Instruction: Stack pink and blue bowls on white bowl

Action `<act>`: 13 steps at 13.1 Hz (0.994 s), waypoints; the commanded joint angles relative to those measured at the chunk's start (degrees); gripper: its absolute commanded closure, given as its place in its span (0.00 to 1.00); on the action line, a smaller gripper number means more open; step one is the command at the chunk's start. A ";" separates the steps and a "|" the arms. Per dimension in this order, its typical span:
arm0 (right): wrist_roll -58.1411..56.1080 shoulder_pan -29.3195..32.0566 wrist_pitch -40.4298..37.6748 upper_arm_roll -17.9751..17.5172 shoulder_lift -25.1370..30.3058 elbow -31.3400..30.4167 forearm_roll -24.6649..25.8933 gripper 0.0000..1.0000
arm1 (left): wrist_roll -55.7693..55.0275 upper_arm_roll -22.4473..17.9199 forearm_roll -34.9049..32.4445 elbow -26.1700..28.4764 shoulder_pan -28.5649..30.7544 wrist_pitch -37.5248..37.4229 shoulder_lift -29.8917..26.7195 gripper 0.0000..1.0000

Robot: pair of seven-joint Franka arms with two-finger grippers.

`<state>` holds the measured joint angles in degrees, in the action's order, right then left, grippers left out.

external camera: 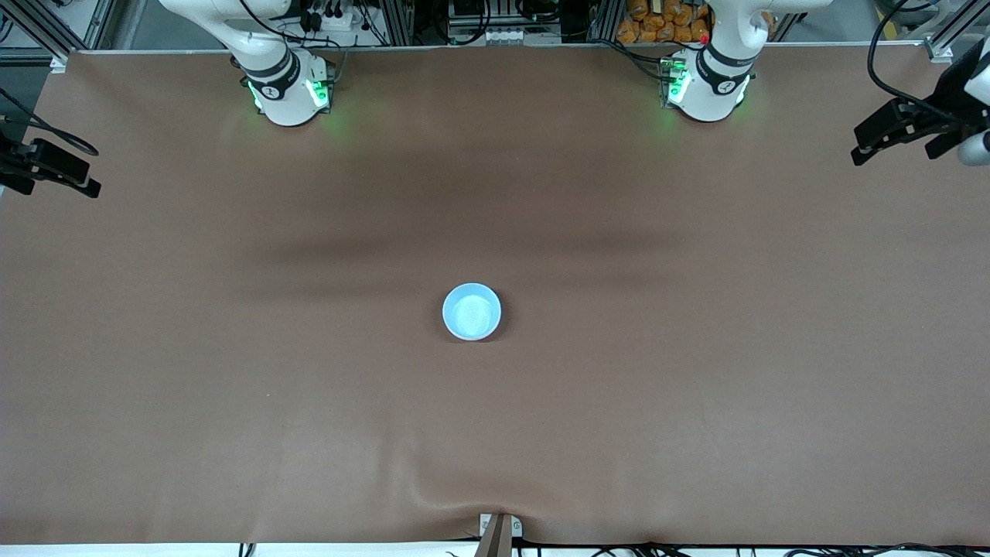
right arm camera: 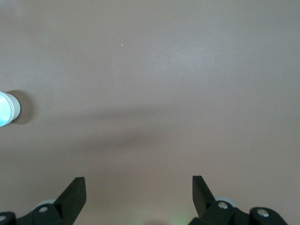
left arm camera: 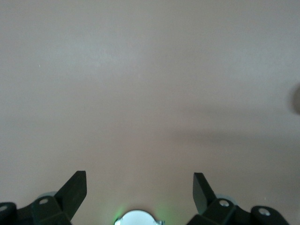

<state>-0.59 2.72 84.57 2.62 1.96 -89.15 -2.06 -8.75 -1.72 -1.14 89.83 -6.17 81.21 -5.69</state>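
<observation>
Looking down at the brown table (external camera: 232, 371), you see one stack of bowls near its middle, about halfway between the two arms' ends. On top is the blue bowl (external camera: 472, 311), upright, with its pale inside facing up. You cannot see from above whether the pink bowl and the white bowl are under it. In the right wrist view the stack appears at the edge of the picture, and its side wall looks white (right arm camera: 14, 108) below the blue rim; you cannot make out a pink layer.

Both arms are pulled back above their own ends of the table. The left gripper (left arm camera: 139, 187) hangs over bare table, its two fingers wide apart and holding nothing. The right gripper (right arm camera: 138, 187) also hangs over bare table, fingers spread apart, well away from the stack.
</observation>
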 commanded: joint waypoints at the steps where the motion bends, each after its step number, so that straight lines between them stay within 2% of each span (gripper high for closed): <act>1: -0.47 -0.52 -0.46 0.10 -0.03 0.30 1.19 0.00 | 0.40 0.32 -1.06 1.39 0.11 -1.14 -0.64 0.00; 4: -0.47 -0.52 -0.46 0.10 -0.03 0.30 1.19 0.00 | 0.49 0.58 -1.14 5.25 0.02 0.78 -2.74 0.00; 8: -0.47 -0.43 -0.46 0.10 -0.03 0.30 1.19 0.00 | 0.49 0.58 -1.15 6.58 0.02 1.49 -3.71 0.00; 10: -0.47 -0.52 -0.46 0.10 -0.03 0.30 1.19 0.00 | 0.32 0.76 -1.23 9.90 -0.07 4.73 -5.81 0.00; 13: -0.47 -0.52 -0.46 0.10 -0.03 0.30 1.19 0.00 | 0.49 1.28 -1.23 9.84 0.02 5.62 -5.74 0.00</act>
<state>-0.59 2.68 84.56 2.62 1.95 -89.15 -2.04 -8.75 -0.93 -1.14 98.07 -6.19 85.51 -9.69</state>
